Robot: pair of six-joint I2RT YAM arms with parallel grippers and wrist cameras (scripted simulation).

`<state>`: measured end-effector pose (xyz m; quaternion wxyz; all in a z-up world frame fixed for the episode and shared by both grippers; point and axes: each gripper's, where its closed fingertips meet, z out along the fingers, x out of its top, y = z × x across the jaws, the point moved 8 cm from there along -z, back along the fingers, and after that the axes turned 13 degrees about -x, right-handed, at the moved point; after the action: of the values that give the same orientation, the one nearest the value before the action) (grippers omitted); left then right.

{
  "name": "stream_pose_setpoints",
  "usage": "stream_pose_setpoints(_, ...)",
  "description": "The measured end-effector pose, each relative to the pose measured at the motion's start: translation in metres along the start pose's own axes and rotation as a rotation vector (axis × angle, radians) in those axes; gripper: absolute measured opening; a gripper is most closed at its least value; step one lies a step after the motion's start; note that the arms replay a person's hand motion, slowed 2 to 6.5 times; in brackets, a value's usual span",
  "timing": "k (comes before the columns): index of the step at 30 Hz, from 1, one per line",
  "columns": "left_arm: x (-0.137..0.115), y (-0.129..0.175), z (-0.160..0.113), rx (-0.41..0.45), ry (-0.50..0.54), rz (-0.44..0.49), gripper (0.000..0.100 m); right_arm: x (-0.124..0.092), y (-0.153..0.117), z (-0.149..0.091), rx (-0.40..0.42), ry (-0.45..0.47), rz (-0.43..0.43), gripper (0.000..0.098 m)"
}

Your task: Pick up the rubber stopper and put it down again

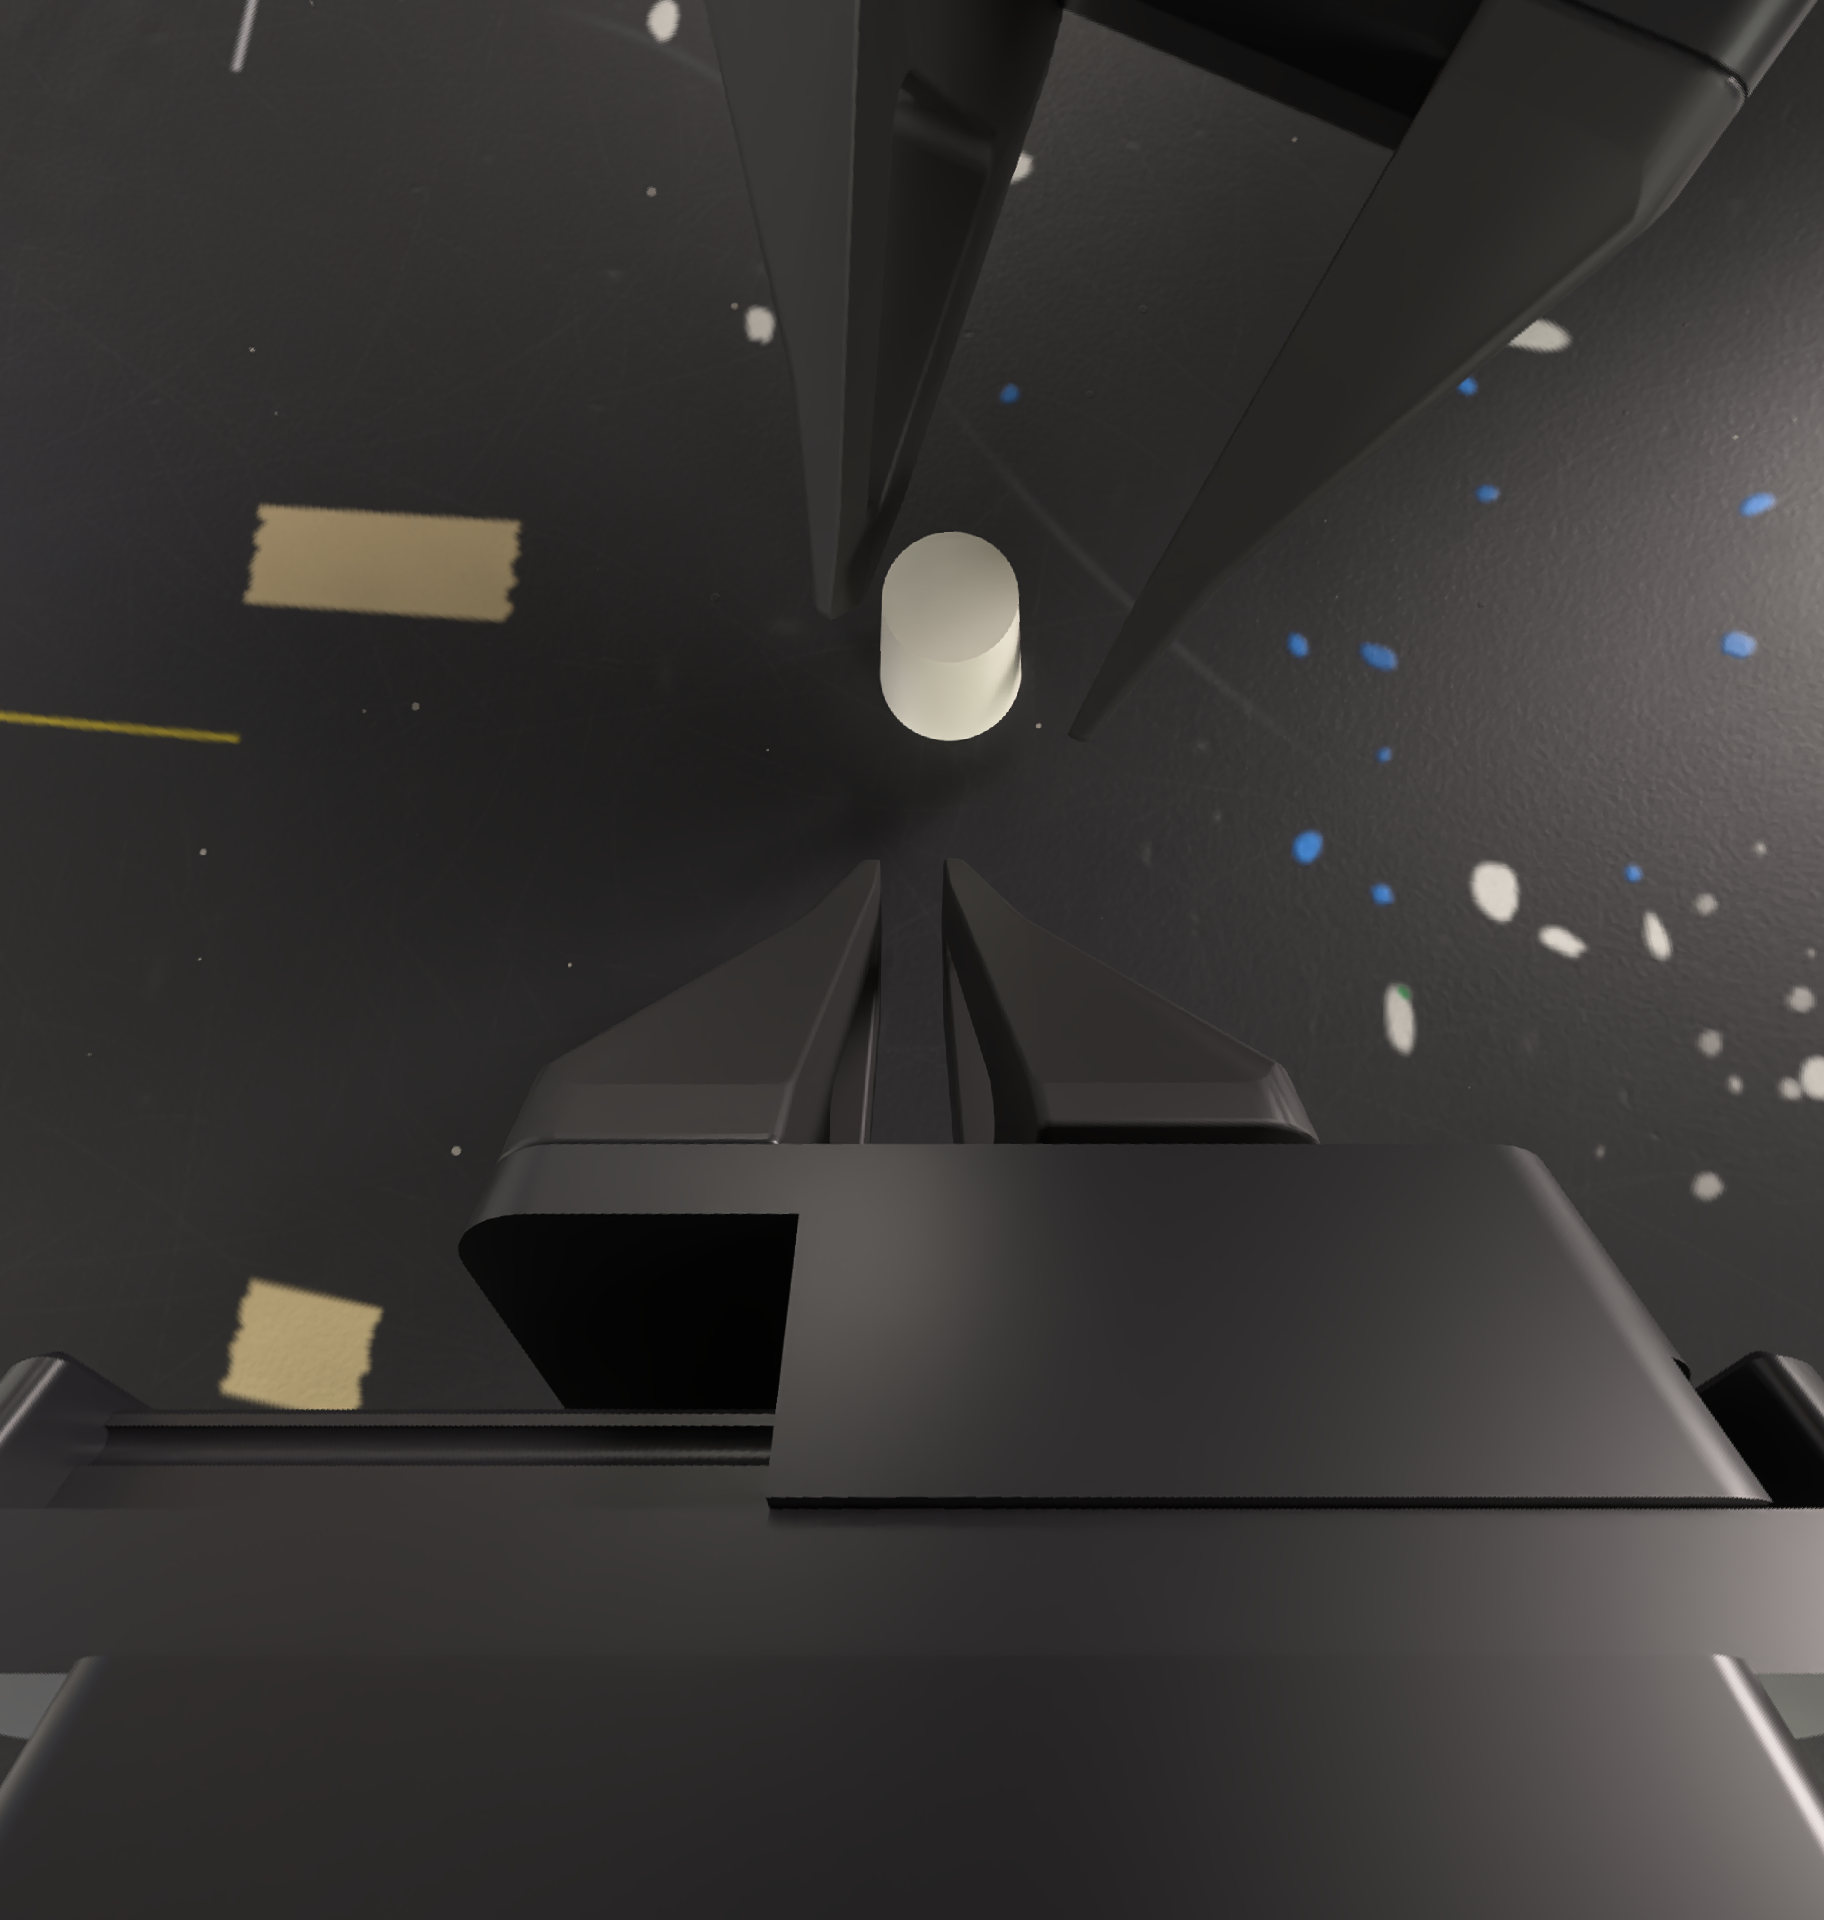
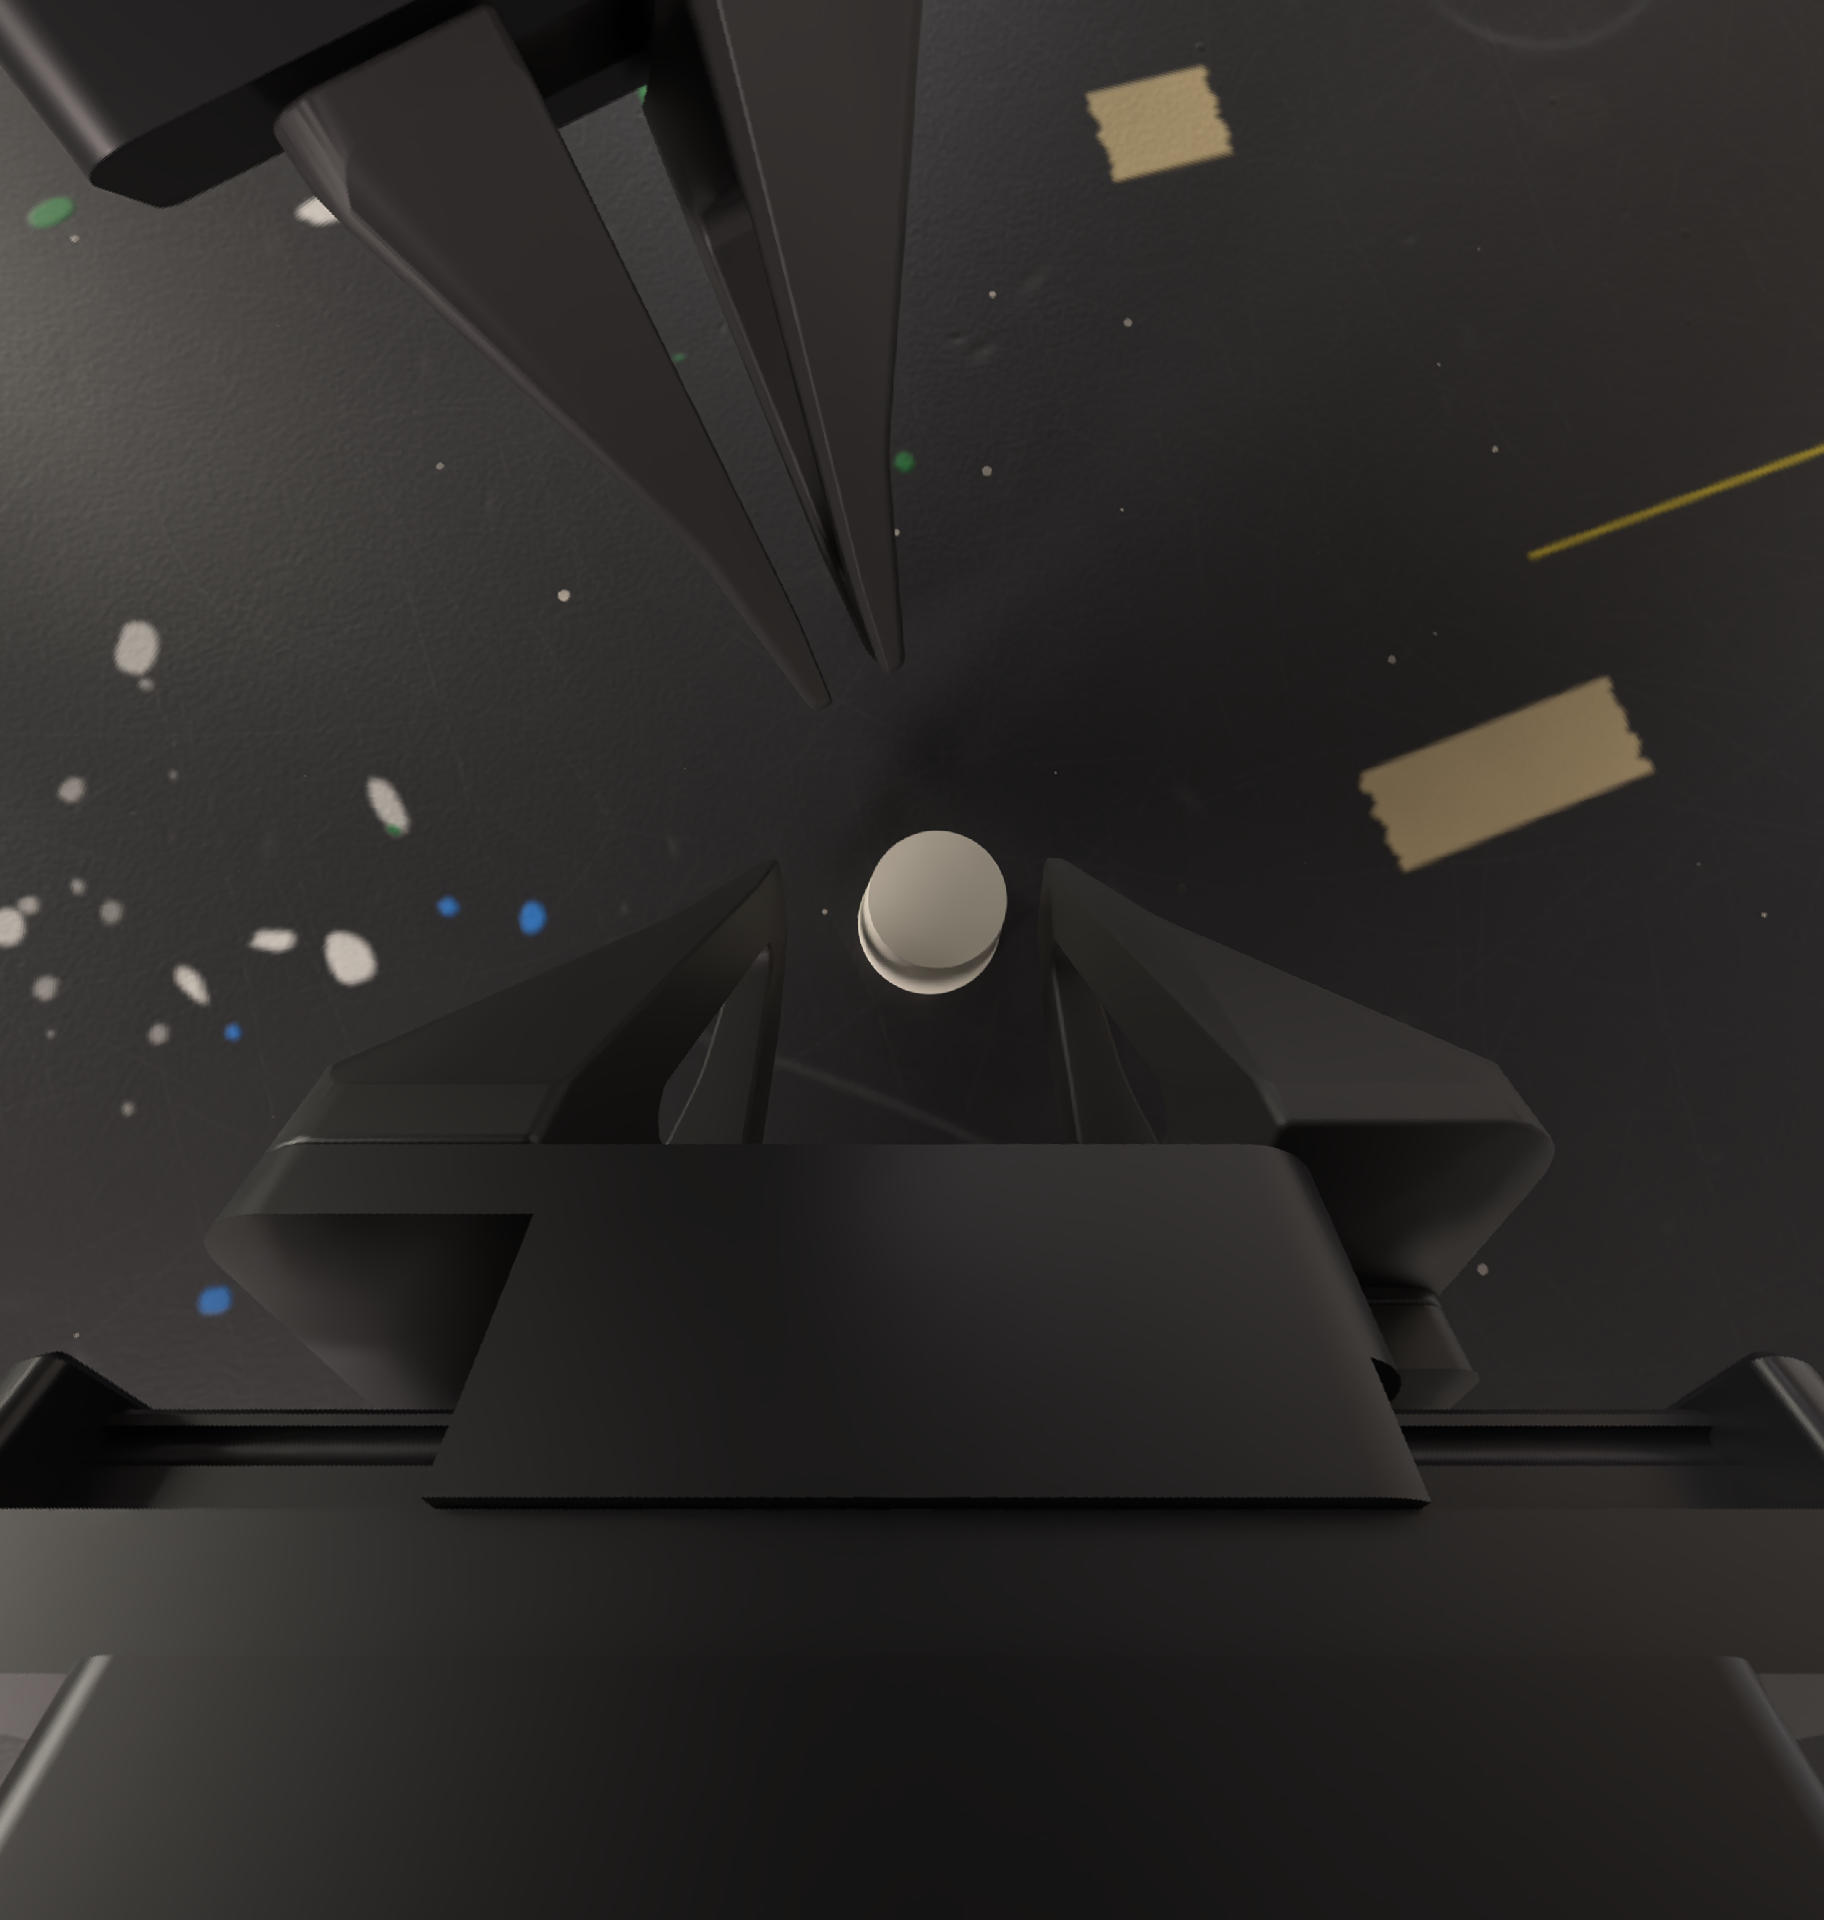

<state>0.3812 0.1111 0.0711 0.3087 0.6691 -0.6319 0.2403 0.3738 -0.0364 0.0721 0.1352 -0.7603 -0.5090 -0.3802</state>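
The rubber stopper [image 1: 949, 634] is a short cream cylinder standing upright on the dark table [image 1: 472, 935]. In the right wrist view the stopper [image 2: 934, 909] shows from above, between my right gripper's [image 2: 913, 862] two fingertips. The right gripper is open, with a gap on each side of the stopper. In the left wrist view the right gripper [image 1: 958, 673] comes down from the top and straddles the stopper. My left gripper [image 1: 913, 868] is slightly open and empty, a short way in front of the stopper. It also shows in the right wrist view [image 2: 856, 686], beyond the stopper.
Two tan tape pieces [image 1: 383, 561] [image 1: 300, 1345] and a thin yellow line [image 1: 97, 722] mark the table to the left. White and blue paint specks [image 1: 1495, 888] lie to the right. The two grippers' tips are close together near the stopper.
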Motion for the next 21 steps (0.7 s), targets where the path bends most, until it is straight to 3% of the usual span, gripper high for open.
stream_pose_setpoints(10,-0.0004,-0.0008,-0.0017,0.021,-0.012,0.006,0.01,0.0071,-0.0001,-0.0068,0.002,0.012,0.042,0.038)
stream_pose_setpoints(21,0.0001,-0.0003,-0.0024,0.019,-0.008,0.011,0.012,0.004,0.0008,0.0013,0.012,-0.012,0.044,0.0368)
